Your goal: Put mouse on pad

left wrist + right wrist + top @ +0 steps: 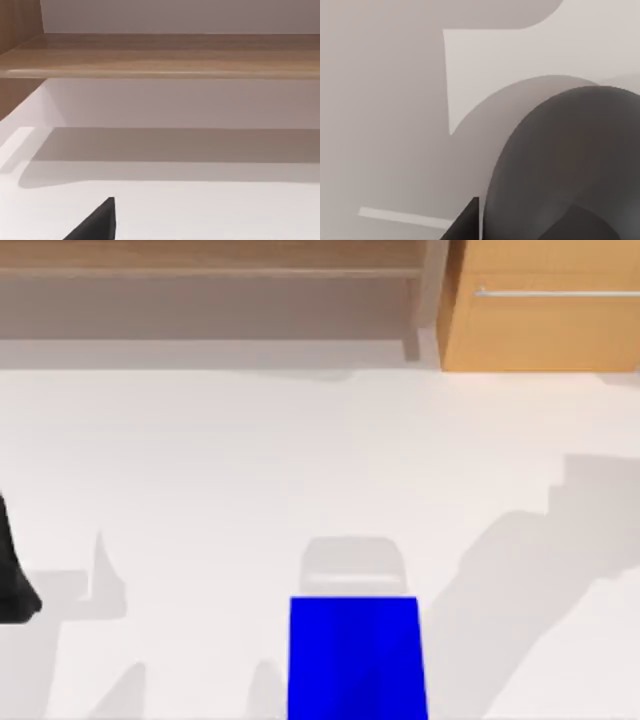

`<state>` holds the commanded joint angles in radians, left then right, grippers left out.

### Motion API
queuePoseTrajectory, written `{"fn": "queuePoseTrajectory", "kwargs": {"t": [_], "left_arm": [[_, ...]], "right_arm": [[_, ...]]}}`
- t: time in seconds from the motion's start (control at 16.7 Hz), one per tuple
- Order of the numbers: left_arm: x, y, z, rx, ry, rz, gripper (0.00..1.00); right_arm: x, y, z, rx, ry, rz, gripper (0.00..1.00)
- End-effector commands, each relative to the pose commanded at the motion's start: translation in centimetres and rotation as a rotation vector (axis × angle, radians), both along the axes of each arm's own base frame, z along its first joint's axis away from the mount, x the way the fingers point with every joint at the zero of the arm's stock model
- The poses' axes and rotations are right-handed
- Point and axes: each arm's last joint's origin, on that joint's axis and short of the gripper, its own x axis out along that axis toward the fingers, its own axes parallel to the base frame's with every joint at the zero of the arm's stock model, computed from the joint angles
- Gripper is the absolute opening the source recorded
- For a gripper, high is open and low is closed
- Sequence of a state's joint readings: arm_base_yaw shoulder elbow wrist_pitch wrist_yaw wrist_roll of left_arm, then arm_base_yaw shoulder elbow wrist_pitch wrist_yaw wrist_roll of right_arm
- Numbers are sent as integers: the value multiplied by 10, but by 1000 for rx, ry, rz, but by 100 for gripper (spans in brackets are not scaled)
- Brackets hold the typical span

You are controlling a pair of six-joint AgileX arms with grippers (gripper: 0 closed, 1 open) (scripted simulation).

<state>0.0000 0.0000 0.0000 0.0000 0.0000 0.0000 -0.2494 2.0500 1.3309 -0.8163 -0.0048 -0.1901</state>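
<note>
The pad (355, 658), a flat bright blue rectangle, lies on the white table (200, 460) at the near edge of the top view, slightly right of center. Its lower end runs out of the picture. A pale gray patch of shadow sits on the table touching the far edge of the pad.

The left arm (14, 575) shows as a black shape at the left edge of the top view, well apart from the pad. In the left wrist view, a black fingertip (97, 222) of the left gripper stands over bare white table, facing a wooden shelf (160, 55) and a white back wall. Whether this gripper is parted or closed cannot be told, and nothing is seen in its hold.

In the right wrist view, a rounded dark gray body, the mouse (570, 165), lies close under the camera, with a black fingertip (465, 225) of the right gripper just beside it. Contact, grip and finger spacing cannot be told here.

A wooden cabinet (540, 305) stands beyond the far right of the table.
</note>
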Motion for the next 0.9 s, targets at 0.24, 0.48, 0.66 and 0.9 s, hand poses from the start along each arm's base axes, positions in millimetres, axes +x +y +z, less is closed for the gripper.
{"fn": "queuePoseTrajectory", "kwargs": {"t": [0.24,0.48,0.66,0.9], "left_arm": [[0,0,0,0,0,0,100],[0,0,0,0,0,0,100],[0,0,0,0,0,0,100],[0,0,0,0,0,0,100]], "right_arm": [[3,-1,39,2,10,-1,0],[0,0,87,2,9,2,0],[-1,1,96,0,1,2,0],[0,4,94,1,4,18,0]]}}
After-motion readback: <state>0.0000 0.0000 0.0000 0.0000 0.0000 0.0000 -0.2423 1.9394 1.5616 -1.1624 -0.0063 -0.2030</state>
